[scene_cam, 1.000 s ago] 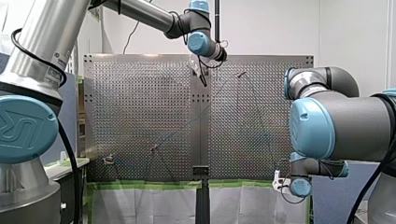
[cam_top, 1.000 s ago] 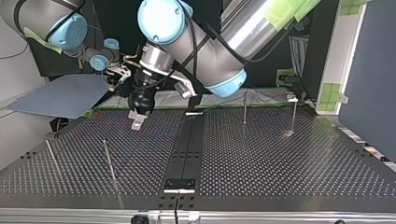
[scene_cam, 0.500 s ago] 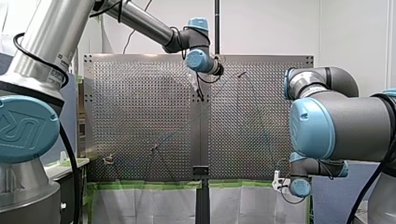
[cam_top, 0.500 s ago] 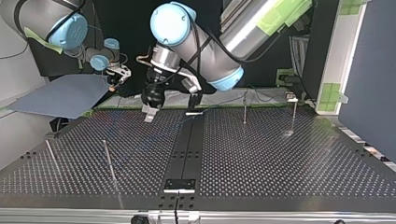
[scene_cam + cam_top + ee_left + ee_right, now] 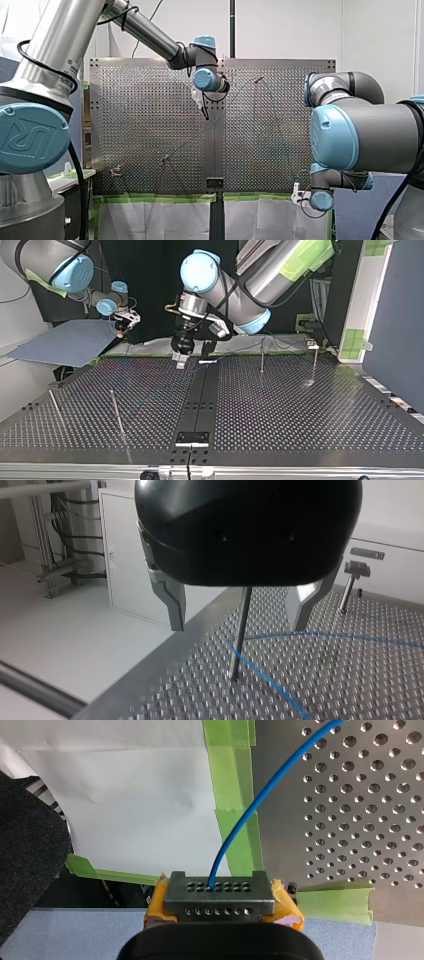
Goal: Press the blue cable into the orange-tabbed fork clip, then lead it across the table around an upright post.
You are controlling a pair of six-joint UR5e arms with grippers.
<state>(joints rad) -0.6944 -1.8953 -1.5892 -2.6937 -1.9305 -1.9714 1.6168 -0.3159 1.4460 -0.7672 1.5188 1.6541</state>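
The perforated table [image 5: 300,410] takes up most of the room in front of me. My left arm [image 5: 235,285] reaches out over its far side in the front view. My right arm [image 5: 360,130] hangs back by the near edge, off the plate. The left gripper [image 5: 239,619] hovers well above the plate with its metal fingers [image 5: 170,602] spread wide and holding nothing, an upright post [image 5: 238,652] standing beyond them. The right gripper [image 5: 219,896], with yellow pads, is clamped on the blue cable [image 5: 248,817]. From there the cable rises over green tape [image 5: 235,785] onto the plate and passes close by that post's foot. I cannot tell whether it touches the post.
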